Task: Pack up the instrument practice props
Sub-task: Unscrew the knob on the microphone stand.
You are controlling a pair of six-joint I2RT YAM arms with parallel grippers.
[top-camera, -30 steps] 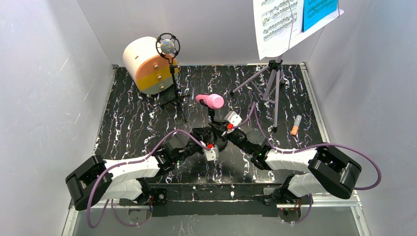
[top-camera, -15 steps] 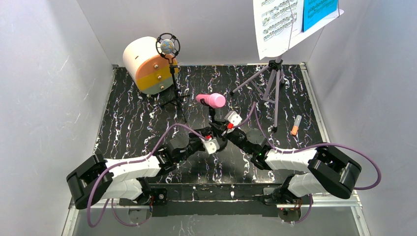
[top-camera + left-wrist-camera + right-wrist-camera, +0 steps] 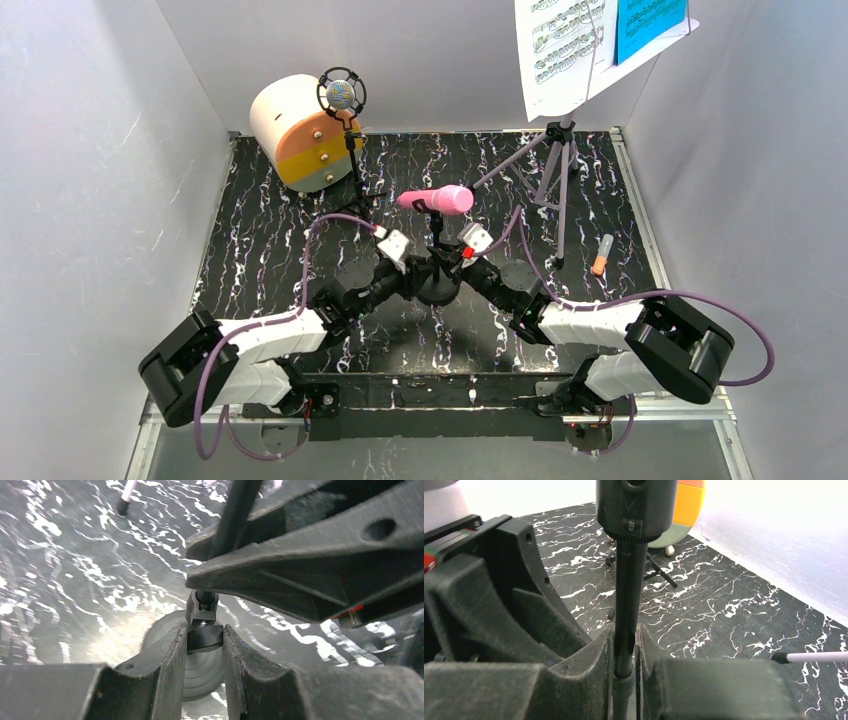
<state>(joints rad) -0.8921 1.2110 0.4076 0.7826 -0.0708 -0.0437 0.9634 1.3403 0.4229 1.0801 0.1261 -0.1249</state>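
The pink microphone (image 3: pixel 437 201) sits on its black stand (image 3: pixel 629 595) mid-desk, just ahead of both arms. The right jaws are nearly closed, clamping the stand's pole. The left jaws pinch the small black fitting (image 3: pixel 205 637) just above the round base (image 3: pixel 202 675). Nothing looks packed yet: the silver microphone (image 3: pixel 341 95), the lilac music rack (image 3: pixel 548 165) and its white page (image 3: pixel 560 45) and blue page (image 3: pixel 648 22) all stand upright at the back of the desk (image 3: pixel 260 250).

- Glossy black tabletop (image 3: pixel 262 232) with white marble veining
- Pink plastic toy microphone (image 3: pixel 438 201)
- Thin black metal stand pole (image 3: pixel 628 605)
- Cream cylinder box (image 3: pixel 277 110), orange-and-grey face
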